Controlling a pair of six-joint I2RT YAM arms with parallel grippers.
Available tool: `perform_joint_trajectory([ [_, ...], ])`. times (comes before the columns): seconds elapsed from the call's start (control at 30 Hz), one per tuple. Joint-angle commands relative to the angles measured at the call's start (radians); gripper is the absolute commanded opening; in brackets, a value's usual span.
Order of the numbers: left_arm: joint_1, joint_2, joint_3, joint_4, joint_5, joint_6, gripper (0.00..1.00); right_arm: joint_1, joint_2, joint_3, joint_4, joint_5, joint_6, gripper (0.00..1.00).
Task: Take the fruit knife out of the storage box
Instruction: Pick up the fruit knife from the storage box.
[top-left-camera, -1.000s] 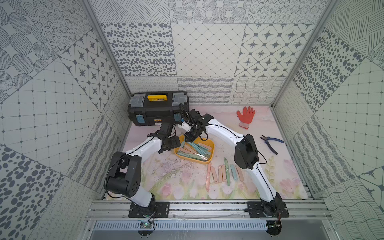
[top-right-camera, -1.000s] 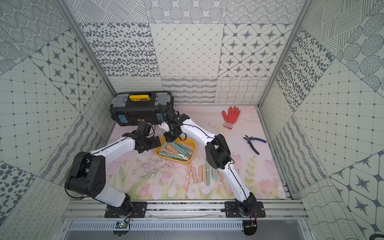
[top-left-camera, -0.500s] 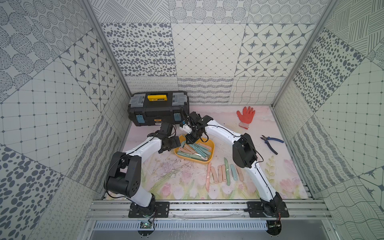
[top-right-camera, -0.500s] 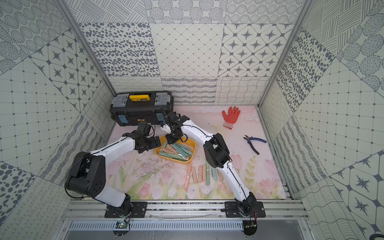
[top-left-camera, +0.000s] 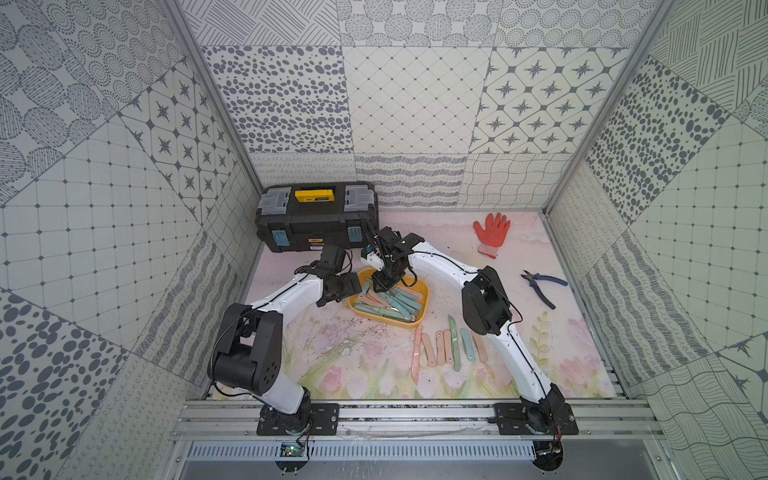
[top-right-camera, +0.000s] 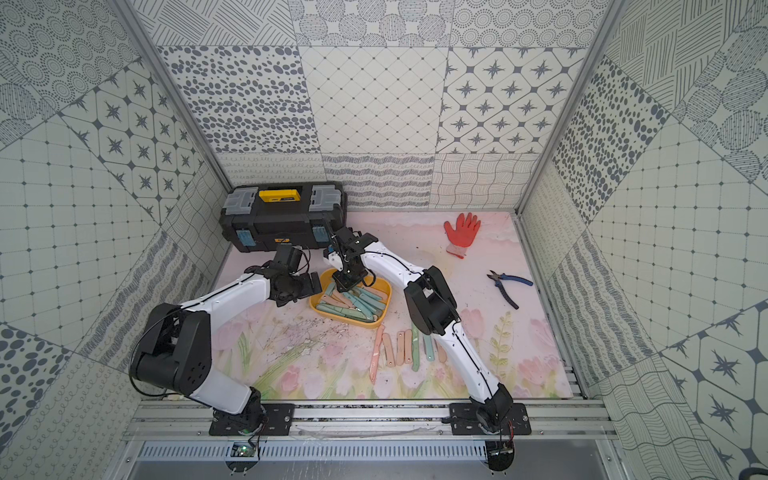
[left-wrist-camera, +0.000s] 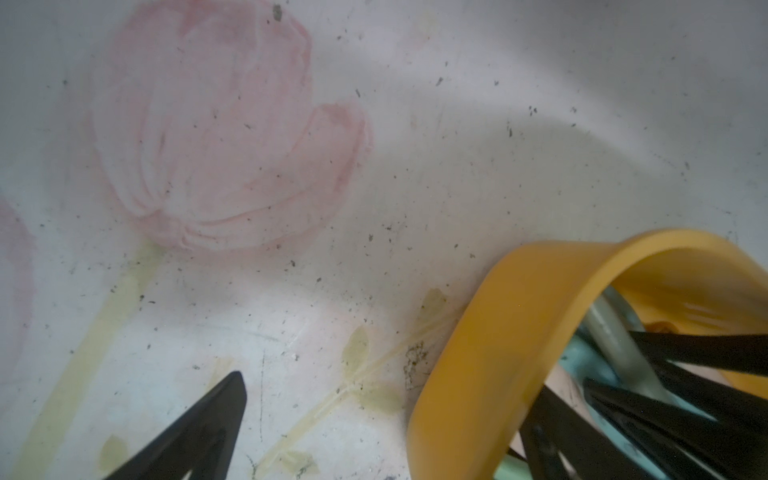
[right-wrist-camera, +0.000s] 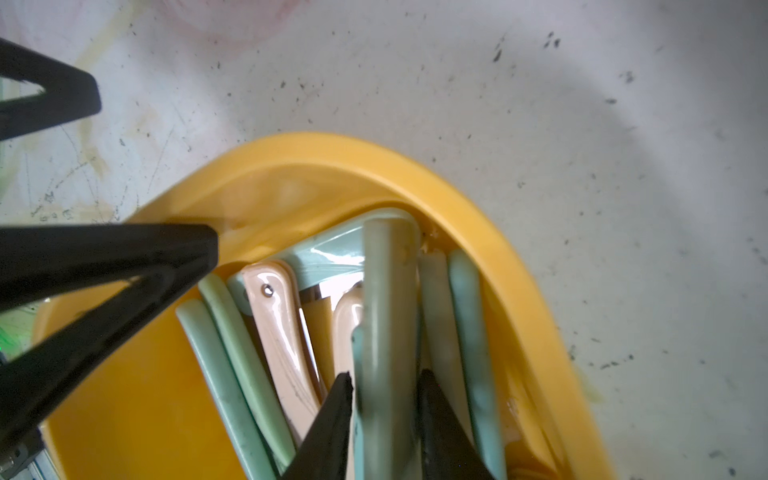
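— Floral tabletop (top-left-camera: 519, 257) checked. Where do things stand?
— I find the storage box (top-left-camera: 424, 297) mid-table, between both arms. Fruit knife (right-wrist-camera: 388, 316), pale green, lies inside it, long axis running straight ahead from my right gripper (right-wrist-camera: 386, 374), jaws slightly open, not yet pinching its sides. Left gripper (top-left-camera: 348, 286) gapes wide, empty, straddling the box wall. I judge a pinch, then a straight lift next.

Nothing legible anywhere in these views. The black toolbox (top-left-camera: 291, 226) does carry a small yellow sticker (top-left-camera: 316, 242) on its front, but the print is too tiny to read.
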Motion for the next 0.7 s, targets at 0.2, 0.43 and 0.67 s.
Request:
perform_joint_trajectory([
  [0.2, 0.002, -0.011, 0.003, -0.025, -0.023, -0.012, 0.99, -0.009, 0.026, 0.033, 0.017, -0.006, 0.015, 0.22],
  [0.43, 0.003, -0.013, 0.002, -0.023, -0.022, -0.012, 0.99, -0.009, 0.026, 0.032, 0.014, -0.006, 0.015, 0.15],
  [0.67, 0.003, -0.008, 0.002, -0.023, -0.024, -0.013, 0.99, -0.009, -0.026, 0.010, 0.040, -0.020, 0.024, 0.10],
])
